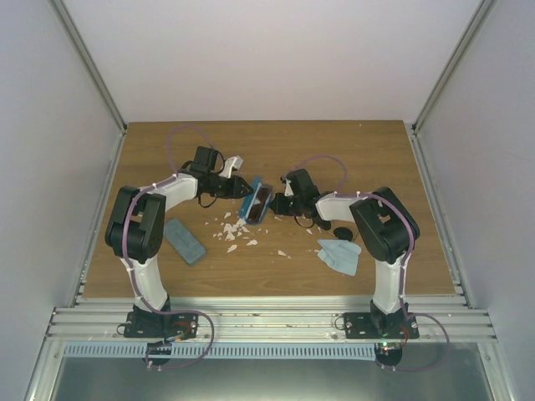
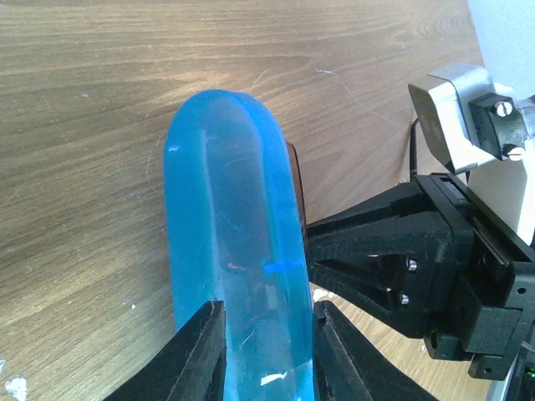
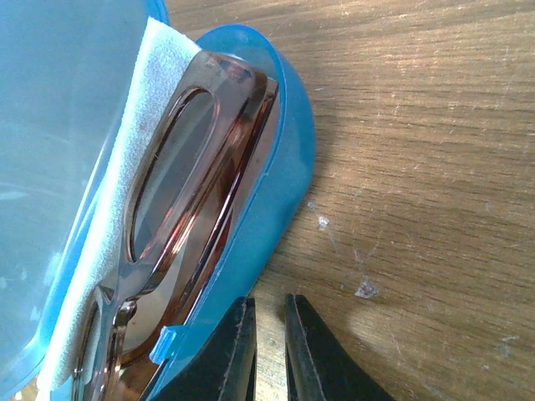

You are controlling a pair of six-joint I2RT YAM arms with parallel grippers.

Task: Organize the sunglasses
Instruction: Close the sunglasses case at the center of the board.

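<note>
The reddish-brown sunglasses (image 3: 188, 196) lie folded on a white lining inside the open bright blue case (image 3: 280, 167), which stands at mid-table (image 1: 255, 201). My left gripper (image 2: 267, 351) is part open at one blue half of the case (image 2: 230, 225), seen from above at the case's left (image 1: 242, 193). My right gripper (image 3: 270, 334) sits just right of the case (image 1: 278, 204), jaws nearly together with nothing between them, the left finger against the case's rim. The black sunglasses (image 1: 342, 232) lie on the wood under the right arm, partly hidden.
A grey-blue rectangular case (image 1: 184, 241) lies at the left by the left arm. A pale blue cloth (image 1: 340, 256) lies near the right arm's base. White crumbs (image 1: 232, 229) are scattered in front of the blue case. The right gripper's black body (image 2: 401, 267) shows close beside the case.
</note>
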